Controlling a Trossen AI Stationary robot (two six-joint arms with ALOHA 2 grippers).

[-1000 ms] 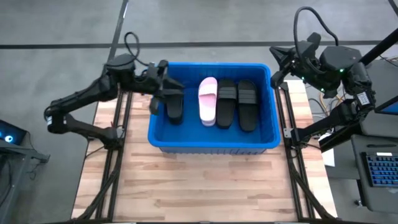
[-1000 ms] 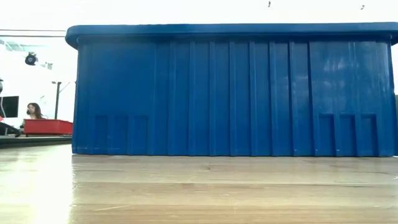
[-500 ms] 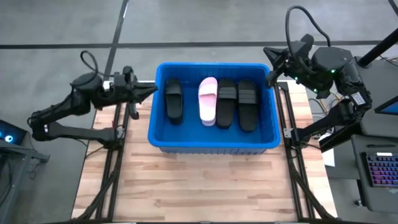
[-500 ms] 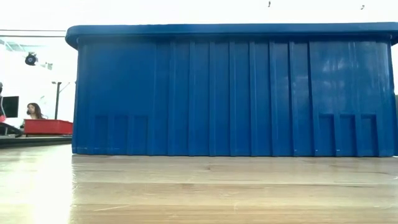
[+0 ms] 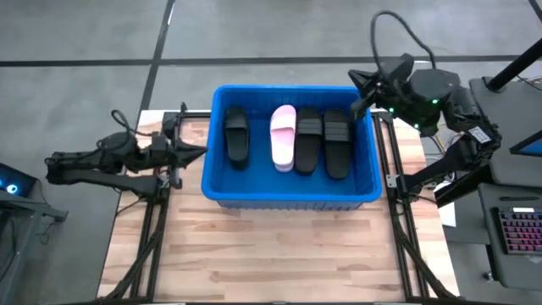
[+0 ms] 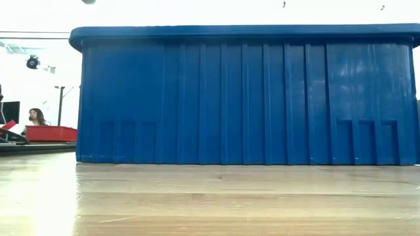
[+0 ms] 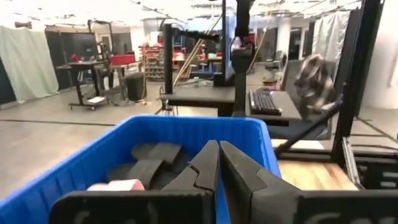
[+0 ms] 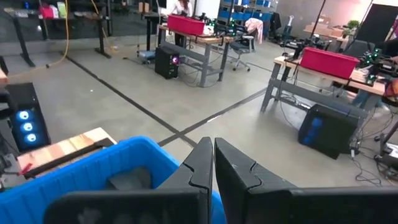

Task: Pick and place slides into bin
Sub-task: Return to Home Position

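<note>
The blue bin stands on the wooden table; its near wall fills the low view. Side by side on its floor lie a black slide, a pink slide and two more black slides. My left gripper is shut and empty, level, just outside the bin's left wall, pointing at it. My right gripper is shut and empty, high over the bin's far right corner.
Black frame rails run along both sides of the table. Bare wood lies between the bin and the near edge. A keyboard sits on a stand at the right. Desks and a person show in the room beyond.
My left gripper has drawn back from over the bin's left part toward the table's left edge and has sunk lower, ending outside the bin's left wall. My right gripper has shifted a little toward the bin's far right corner. The slides lie still.
</note>
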